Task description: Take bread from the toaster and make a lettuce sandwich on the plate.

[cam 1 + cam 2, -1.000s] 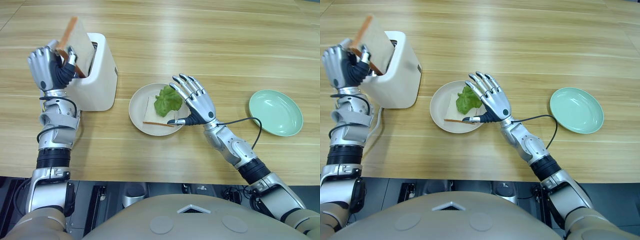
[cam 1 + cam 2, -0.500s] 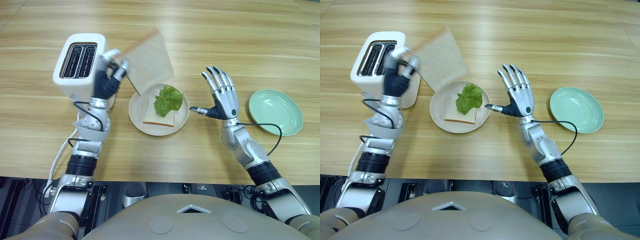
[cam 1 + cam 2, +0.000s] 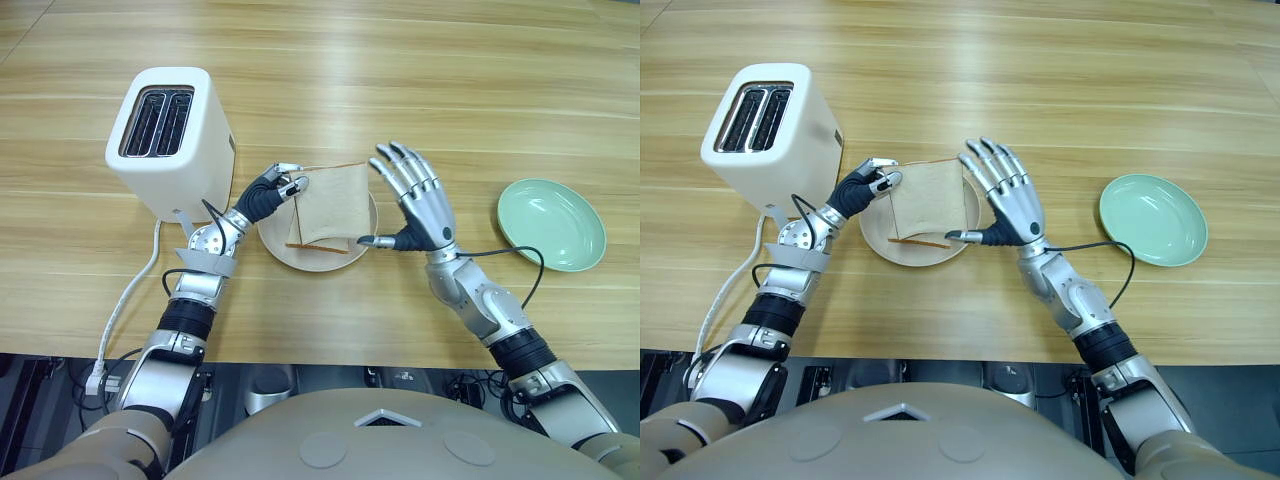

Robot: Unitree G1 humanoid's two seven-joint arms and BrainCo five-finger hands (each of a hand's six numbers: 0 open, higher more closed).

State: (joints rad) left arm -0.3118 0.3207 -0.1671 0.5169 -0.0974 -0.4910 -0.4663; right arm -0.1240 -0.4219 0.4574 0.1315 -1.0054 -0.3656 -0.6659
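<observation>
A slice of bread (image 3: pixel 330 203) is held over the beige plate (image 3: pixel 273 240), covering the lettuce, and the lower slice's crust (image 3: pixel 318 246) peeks out beneath it. My left hand (image 3: pixel 268 190) pinches the top slice at its upper left corner, low over the plate's left rim. My right hand (image 3: pixel 415 200) is open with fingers spread, at the slice's right edge, its thumb by the lower right corner. The white toaster (image 3: pixel 170 140) stands at the left, with nothing standing up out of its two slots.
A pale green plate (image 3: pixel 552 225) sits on the wooden table to the right. The toaster's white cable (image 3: pixel 128 300) runs down to the table's front edge. Bare table stretches behind the plates.
My left hand brought the slice down from above the plate and still holds it above the lettuce. My right hand moved back in to the plate's right side.
</observation>
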